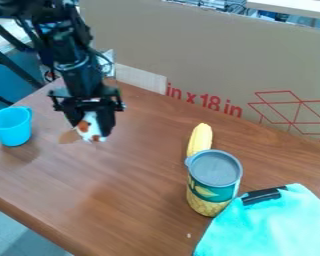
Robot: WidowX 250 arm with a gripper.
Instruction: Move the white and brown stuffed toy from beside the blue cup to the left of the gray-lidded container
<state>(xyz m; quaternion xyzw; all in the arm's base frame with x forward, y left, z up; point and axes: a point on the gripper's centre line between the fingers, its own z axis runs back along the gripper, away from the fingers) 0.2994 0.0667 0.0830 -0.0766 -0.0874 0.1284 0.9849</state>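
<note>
On my camera feed I see a small object point(91, 128), white with orange-brown patches, in the grip of my pincer point(92, 130). It sits between the two black fingers, which hide its sides and top, so I can't make out its full shape or say just what it is. A patch of orange-brown shows near the finger on the view's left, and more of that colour shows lower down. Its pale lower end pokes out just below the pincer's tips. From here I can tell that end hangs clear of the surface underneath.
</note>
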